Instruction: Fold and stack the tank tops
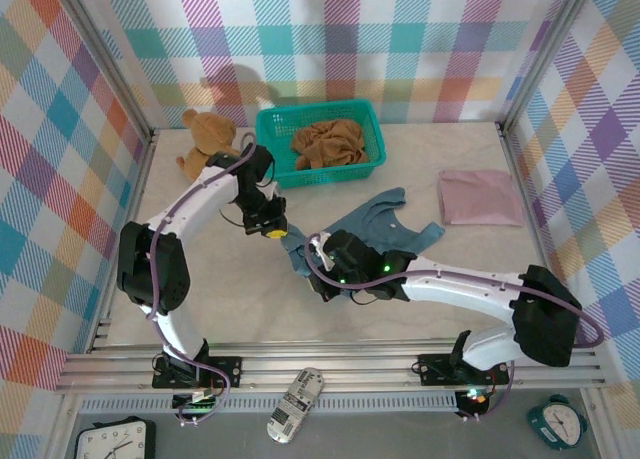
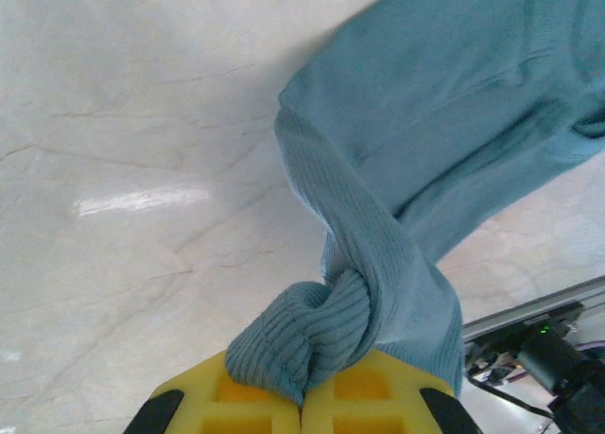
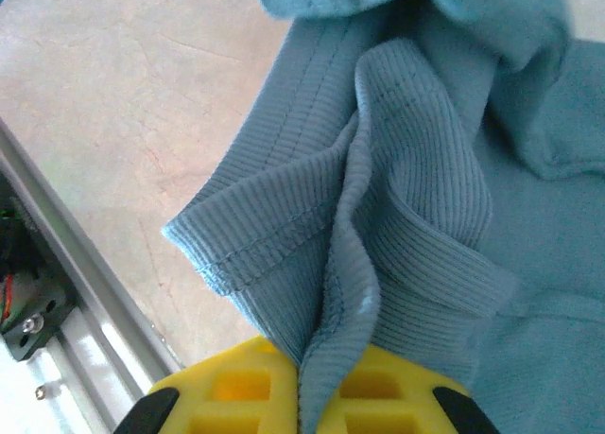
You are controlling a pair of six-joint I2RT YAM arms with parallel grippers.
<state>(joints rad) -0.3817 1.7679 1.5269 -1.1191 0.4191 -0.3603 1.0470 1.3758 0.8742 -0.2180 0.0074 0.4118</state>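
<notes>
The slate blue tank top (image 1: 375, 226) lies rumpled at mid table, spread toward the right. My left gripper (image 1: 273, 230) is shut on a bunched hem corner of this blue top (image 2: 312, 335), its yellow fingers (image 2: 246, 401) pressed together. My right gripper (image 1: 322, 276) is shut on a hemmed edge of the same blue top (image 3: 397, 226), the cloth pinched between its yellow pads (image 3: 236, 391). The dusty pink tank top (image 1: 480, 197) lies folded flat at the right. The ochre brown tank top (image 1: 330, 142) sits crumpled inside the teal basket (image 1: 272, 154).
A brown teddy bear (image 1: 205, 139) sits at the back left beside the basket. Aluminium rails (image 1: 330, 364) run along the table's near edge. A remote (image 1: 297, 404) and two clocks (image 1: 553, 419) lie below the rail. Plaid walls close in three sides.
</notes>
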